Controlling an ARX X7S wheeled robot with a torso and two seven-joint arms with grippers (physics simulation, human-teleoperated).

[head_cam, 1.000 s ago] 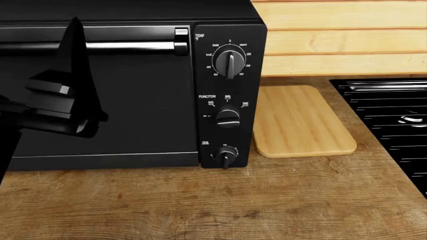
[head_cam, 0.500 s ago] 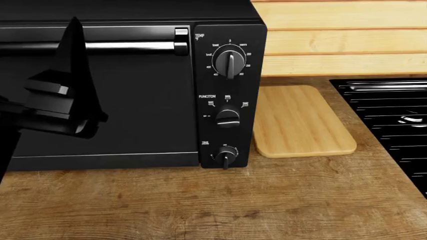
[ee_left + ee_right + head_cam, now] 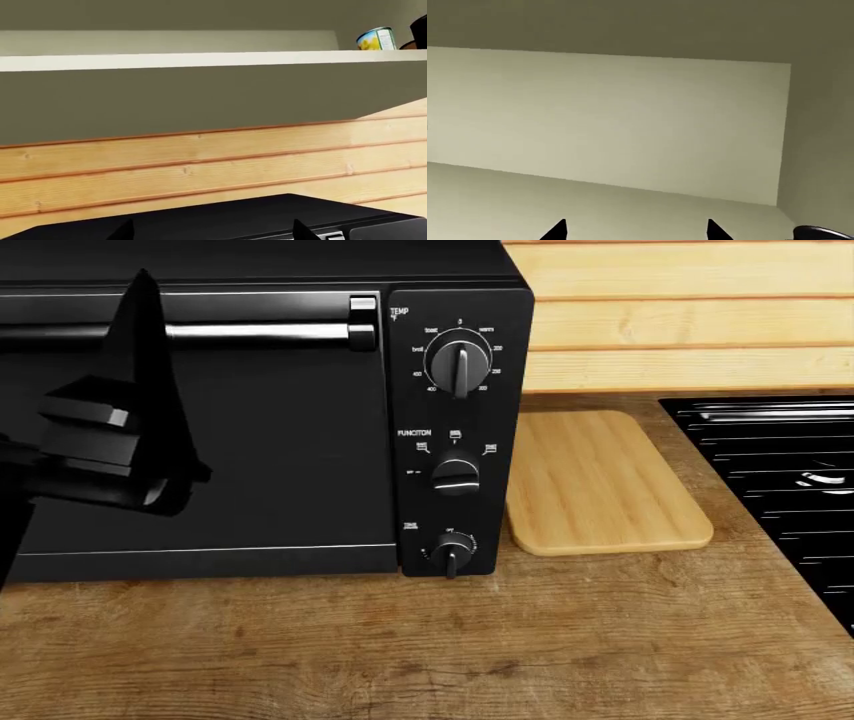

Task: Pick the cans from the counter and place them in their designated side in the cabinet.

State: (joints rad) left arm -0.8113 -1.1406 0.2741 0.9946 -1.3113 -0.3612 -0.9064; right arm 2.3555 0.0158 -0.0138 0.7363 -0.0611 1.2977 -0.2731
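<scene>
In the head view the left arm is raised at the left side, in front of the black toaster oven (image 3: 267,420); the left gripper (image 3: 134,370) points upward, one dark pointed finger (image 3: 144,330) rising across the oven's door handle (image 3: 254,333). From this angle the finger gap is hidden, but the left wrist view shows two black fingertips (image 3: 123,231) set well apart with nothing between them, so its jaws stand spread and empty. That camera looks across the oven's black top toward the wooden plank wall (image 3: 200,165) and a pale cabinet shelf (image 3: 167,60) above it. On that shelf, far to one end, stands the can with the green-yellow-white label (image 3: 375,39); a dark shape just beside it is cut off by the frame edge and cannot be identified.

The right gripper (image 3: 635,231) is inside a pale cabinet compartment (image 3: 607,125), its two black fingertips (image 3: 715,231) wide apart and holding nothing. A dark rounded object shows at the frame's corner, too cropped to name.

The counter (image 3: 441,650) lies before the oven, with a pale cutting board (image 3: 601,485) beside the oven and a black cooktop (image 3: 787,490) at the right.
</scene>
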